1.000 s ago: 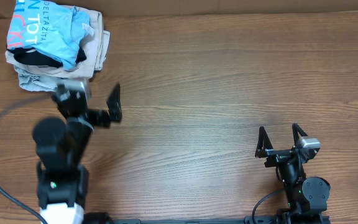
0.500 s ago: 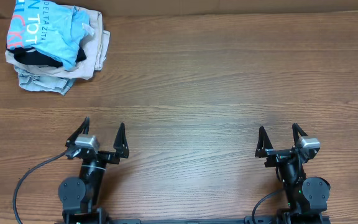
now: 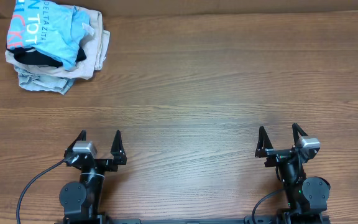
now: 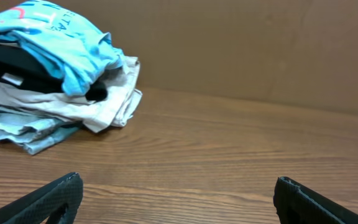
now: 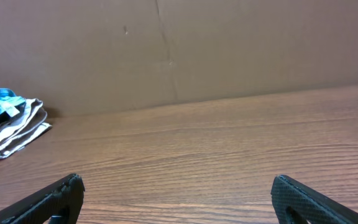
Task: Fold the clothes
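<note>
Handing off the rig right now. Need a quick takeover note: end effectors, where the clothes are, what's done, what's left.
Left end effector: open, empty, raised at the near edge of the table.
Right end effector: open, empty, also at the near edge.
Blue T-shirt: far left corner, on top of a stack, with a black garment and a beige garment beneath it; neither arm is near it.
Done: shirt looks loosely folded and stacked, though rumpled.
Left: probably only a tidiness check.
</note>
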{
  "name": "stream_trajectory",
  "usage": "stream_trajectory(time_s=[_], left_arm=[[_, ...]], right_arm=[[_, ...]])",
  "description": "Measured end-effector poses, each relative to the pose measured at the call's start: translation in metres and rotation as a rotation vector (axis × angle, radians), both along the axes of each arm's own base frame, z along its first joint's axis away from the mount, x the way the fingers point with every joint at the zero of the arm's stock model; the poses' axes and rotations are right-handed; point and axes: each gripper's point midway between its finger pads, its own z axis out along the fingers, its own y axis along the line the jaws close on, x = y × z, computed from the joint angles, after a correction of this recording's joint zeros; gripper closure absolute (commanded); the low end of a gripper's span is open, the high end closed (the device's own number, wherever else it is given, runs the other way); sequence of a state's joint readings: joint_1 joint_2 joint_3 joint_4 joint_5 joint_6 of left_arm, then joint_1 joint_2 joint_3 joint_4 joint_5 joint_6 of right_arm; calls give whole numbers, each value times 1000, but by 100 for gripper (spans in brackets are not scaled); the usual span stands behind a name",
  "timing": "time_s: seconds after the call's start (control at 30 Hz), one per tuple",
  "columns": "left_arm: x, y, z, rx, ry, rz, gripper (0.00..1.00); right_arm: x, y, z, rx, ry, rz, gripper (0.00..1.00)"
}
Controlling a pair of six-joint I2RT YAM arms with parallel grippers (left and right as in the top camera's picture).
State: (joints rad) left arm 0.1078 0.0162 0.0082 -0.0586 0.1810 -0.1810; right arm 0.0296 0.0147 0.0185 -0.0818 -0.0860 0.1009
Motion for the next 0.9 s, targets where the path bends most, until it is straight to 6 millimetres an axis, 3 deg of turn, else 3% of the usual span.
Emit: stream_trajectory(time_s=[0.9], left_arm=[[0, 3, 0, 1, 1, 15, 0]], right_arm=[[0, 0, 0, 0, 0, 0, 0]])
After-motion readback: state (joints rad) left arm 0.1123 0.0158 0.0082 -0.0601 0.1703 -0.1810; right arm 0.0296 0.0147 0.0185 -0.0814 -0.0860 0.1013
